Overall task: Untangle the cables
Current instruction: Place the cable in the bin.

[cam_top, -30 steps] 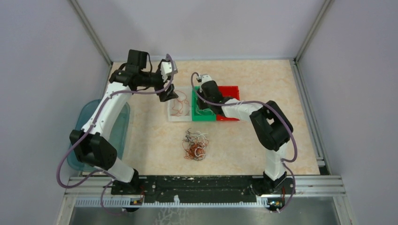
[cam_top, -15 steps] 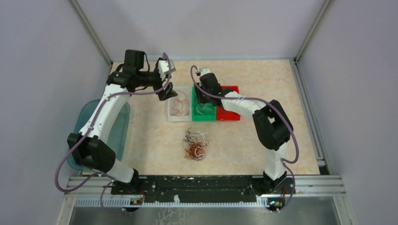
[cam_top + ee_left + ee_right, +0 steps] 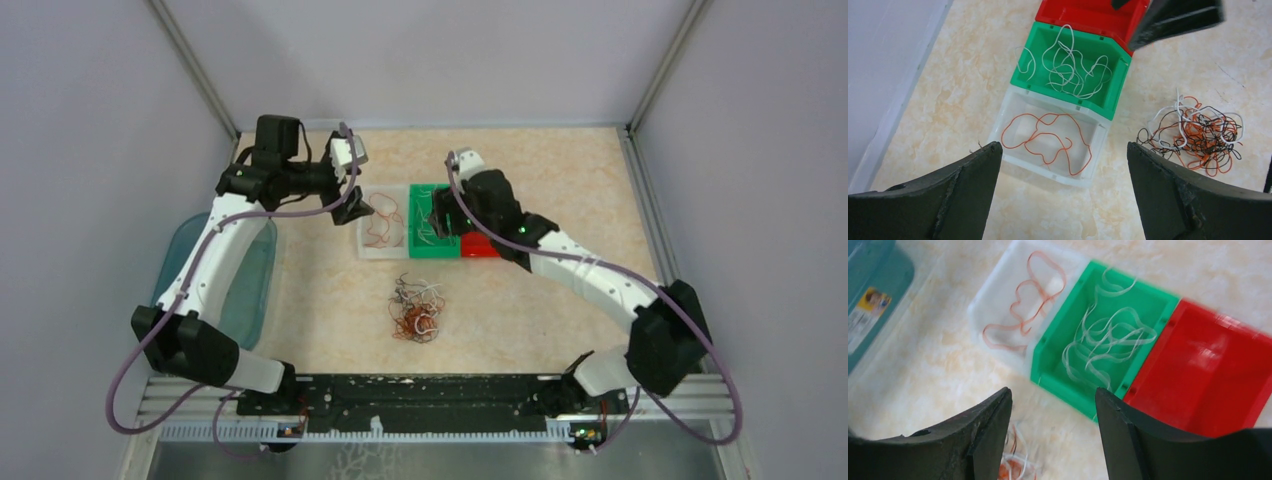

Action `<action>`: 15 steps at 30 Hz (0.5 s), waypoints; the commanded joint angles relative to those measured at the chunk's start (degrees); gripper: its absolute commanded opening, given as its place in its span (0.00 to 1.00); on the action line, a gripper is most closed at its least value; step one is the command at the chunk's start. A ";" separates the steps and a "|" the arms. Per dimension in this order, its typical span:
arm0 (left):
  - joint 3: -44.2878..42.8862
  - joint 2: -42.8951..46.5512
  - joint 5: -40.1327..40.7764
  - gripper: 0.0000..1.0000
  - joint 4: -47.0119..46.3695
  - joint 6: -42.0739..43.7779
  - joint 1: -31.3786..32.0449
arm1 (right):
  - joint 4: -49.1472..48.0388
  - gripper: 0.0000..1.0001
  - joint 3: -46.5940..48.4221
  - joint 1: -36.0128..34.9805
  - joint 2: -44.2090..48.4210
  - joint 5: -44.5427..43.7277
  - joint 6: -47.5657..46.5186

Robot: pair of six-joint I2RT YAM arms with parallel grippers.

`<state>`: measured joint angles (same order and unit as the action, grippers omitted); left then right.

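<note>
Orange, white and black strands make up the knot of cables (image 3: 417, 310) you have yet to sort. It lies on the table (image 3: 560, 170) nearer the arm bases than the row of three bins, and it touches none of them. The sorting appears to go by colour: the white bin (image 3: 1038, 167) holds one loose orange cable (image 3: 1048, 137), the green bin (image 3: 1120, 75) holds several white cables (image 3: 1073, 70), and the red bin (image 3: 1073, 12) shows bare plastic, presumably kept for the black ones. Your left gripper (image 3: 1062, 150) hangs above the white bin with its jaws spread wide and nothing between them. Your right gripper (image 3: 1052, 395) hovers over the green bin, likewise parted and empty, though its view is smeared by motion. Both being free, you are probably between a drop and the next pick. Much of the pile remains, so the job looks well short of done. The strands are thin and springy, so pinch one at an outlying loop, or you may drag the whole clump. A teal container (image 3: 255, 270) sits off to the left, apart from all this.
</note>
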<state>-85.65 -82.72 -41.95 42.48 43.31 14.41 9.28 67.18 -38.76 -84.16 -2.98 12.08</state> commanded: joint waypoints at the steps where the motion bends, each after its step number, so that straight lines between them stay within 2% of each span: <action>1: 3.30 2.56 -2.76 1.00 1.71 2.70 -0.23 | -9.45 0.63 -15.69 -3.81 12.99 10.32 0.01; 3: 4.43 2.97 -3.57 1.00 4.55 4.84 -0.26 | -14.86 0.65 -23.36 -4.79 16.47 14.40 2.56; 5: 5.51 3.21 -4.58 1.00 6.53 7.37 -0.18 | -15.62 0.65 -28.47 -5.09 17.22 15.01 5.40; 9: 7.24 3.69 -5.14 1.00 8.43 8.90 0.05 | -21.60 0.61 -34.42 -5.10 17.13 16.82 11.30; 15: 9.96 4.95 -4.41 1.00 10.47 11.72 0.93 | -27.87 0.54 -35.10 -5.09 11.33 18.65 13.38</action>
<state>-77.28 -80.05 -44.66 50.04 51.42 14.76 -8.62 29.98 -43.81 -69.56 13.19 22.85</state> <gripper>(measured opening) 0.998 0.552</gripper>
